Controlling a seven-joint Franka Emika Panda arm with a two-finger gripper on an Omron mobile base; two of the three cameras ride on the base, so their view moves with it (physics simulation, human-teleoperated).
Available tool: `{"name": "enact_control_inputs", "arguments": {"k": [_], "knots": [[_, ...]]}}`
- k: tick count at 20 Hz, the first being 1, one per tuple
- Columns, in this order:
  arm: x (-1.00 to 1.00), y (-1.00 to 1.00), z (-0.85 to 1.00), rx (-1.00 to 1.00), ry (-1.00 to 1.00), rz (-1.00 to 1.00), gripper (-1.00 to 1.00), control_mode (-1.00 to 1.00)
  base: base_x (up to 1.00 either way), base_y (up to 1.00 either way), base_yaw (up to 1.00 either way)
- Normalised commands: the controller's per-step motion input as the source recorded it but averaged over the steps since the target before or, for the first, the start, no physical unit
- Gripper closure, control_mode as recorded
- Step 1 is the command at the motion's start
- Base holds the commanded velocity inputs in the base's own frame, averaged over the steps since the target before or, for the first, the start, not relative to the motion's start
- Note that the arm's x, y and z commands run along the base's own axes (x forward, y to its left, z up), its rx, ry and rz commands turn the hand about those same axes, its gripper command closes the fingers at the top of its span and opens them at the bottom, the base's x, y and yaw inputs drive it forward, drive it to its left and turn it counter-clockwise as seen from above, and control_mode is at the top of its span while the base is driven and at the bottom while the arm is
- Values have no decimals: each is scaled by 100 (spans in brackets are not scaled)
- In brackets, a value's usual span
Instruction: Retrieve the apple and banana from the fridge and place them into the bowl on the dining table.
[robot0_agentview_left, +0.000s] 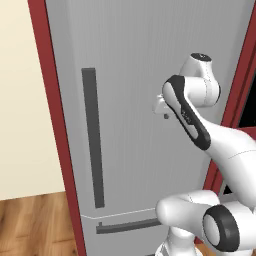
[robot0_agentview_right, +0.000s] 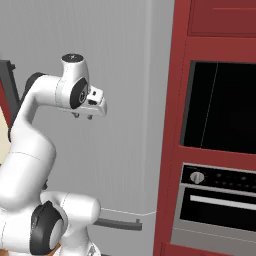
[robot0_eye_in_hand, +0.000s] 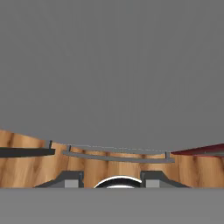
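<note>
The fridge (robot0_agentview_left: 135, 75) stands shut, a tall grey door between dark red panels. Its dark vertical bar handle (robot0_agentview_left: 93, 137) runs down the left side, and a horizontal drawer handle (robot0_agentview_left: 127, 226) sits below. My gripper (robot0_agentview_right: 82, 117) hangs in front of the door's middle, pointing down, to the right of the vertical handle and apart from it. Its fingertips (robot0_eye_in_hand: 70, 179) stand a little apart with nothing between them. The apple and banana are hidden. The bowl and the dining table are out of view.
To the right of the fridge, a built-in oven (robot0_agentview_right: 220, 200) with a knob sits in a red cabinet column under a dark glass door (robot0_agentview_right: 220, 110). A cream wall (robot0_agentview_left: 20, 100) stands to the left. Wooden floor (robot0_agentview_left: 35, 225) lies below.
</note>
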Motion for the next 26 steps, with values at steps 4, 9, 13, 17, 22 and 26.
{"name": "enact_control_inputs", "arguments": {"k": [4, 9, 13, 17, 22, 26], "knots": [[-45, 0, 0, 0, -8, 0, -100, -100, 0, 0, 0], [-75, -9, -5, 0, -11, 0, -100, -100, 0, 0, 0], [-43, -5, -24, 0, -3, 0, -100, -100, 0, 0, 0], [-8, -5, -25, 0, -1, 0, -100, -100, 0, 0, 0], [0, -4, -17, 0, 0, 0, -100, -100, 0, 0, 0], [0, -2, -5, 0, 0, 0, -100, 100, 0, 0, 0]]}}
